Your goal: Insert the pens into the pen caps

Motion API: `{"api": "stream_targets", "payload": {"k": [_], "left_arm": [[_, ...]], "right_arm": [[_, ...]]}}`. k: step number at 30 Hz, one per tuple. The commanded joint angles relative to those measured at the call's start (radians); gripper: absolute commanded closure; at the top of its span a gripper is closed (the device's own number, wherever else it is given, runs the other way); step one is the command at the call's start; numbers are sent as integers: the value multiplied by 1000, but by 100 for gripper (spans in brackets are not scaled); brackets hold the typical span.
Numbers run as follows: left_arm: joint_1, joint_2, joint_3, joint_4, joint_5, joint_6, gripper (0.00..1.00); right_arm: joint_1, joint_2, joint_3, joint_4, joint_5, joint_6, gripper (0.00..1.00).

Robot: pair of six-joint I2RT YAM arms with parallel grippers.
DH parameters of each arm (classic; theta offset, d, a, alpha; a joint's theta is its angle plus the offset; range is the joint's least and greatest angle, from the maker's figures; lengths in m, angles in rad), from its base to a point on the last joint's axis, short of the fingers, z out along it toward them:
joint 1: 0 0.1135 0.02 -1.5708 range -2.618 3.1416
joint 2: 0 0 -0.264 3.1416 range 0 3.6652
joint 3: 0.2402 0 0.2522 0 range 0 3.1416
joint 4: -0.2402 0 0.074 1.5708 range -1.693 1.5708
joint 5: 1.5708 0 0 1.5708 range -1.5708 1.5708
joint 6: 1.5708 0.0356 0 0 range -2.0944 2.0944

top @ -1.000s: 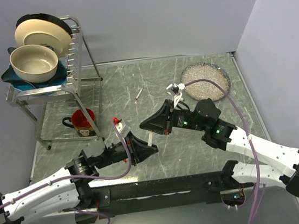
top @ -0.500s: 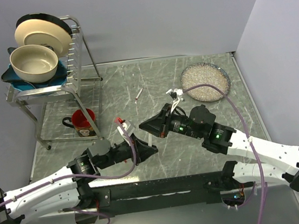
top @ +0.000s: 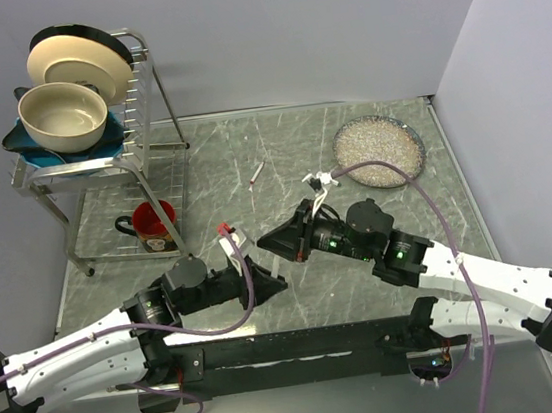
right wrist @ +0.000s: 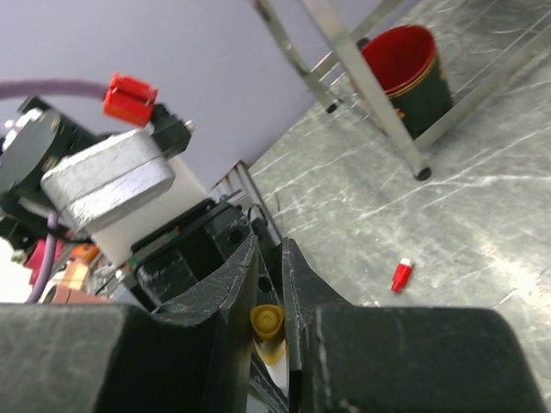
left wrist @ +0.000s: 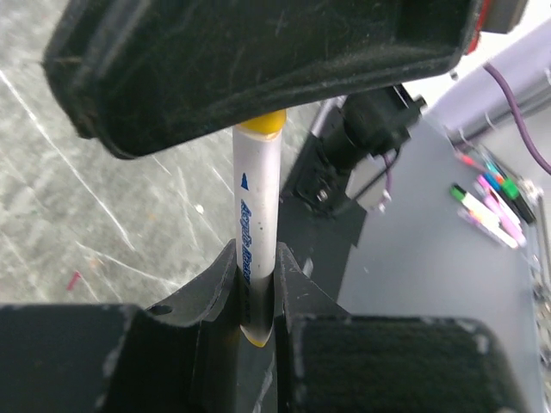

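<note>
- The right gripper (right wrist: 269,284) has moved lower. Now it meets the left gripper (left wrist: 256,288) in the middle of the table (top: 210,164).
- The left gripper pinches a white pen (left wrist: 256,215).
- The right gripper pinches the yellow cap (right wrist: 266,323), and the cap touches the pen's end.
- I think the cap just needs a push on now.

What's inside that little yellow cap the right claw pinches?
The slim white plastic pen, held by the left gripper, runs into the small yellow plastic cap; its tip is hidden inside.
</note>
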Motion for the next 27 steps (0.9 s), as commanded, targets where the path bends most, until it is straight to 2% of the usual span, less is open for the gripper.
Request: {"api": "stream_targets", "payload": {"k": [1, 4, 14, 18, 27], "left_arm": [[31, -36, 106, 151, -76, -5, 99], [31, -15, 118, 154, -83, -5, 99], [32, 34, 148, 203, -86, -25, 99], [32, 48, 167, 201, -119, -25, 99], [58, 23, 171, 226, -113, -58, 99]], "right_arm": [[71, -38, -65, -88, -201, 28, 100], [84, -44, -70, -93, -170, 28, 100], [130, -78, -191, 7, -207, 133, 100], [163, -65, -179, -76, -143, 140, 100], [257, -84, -262, -10, -37, 132, 100]]}}
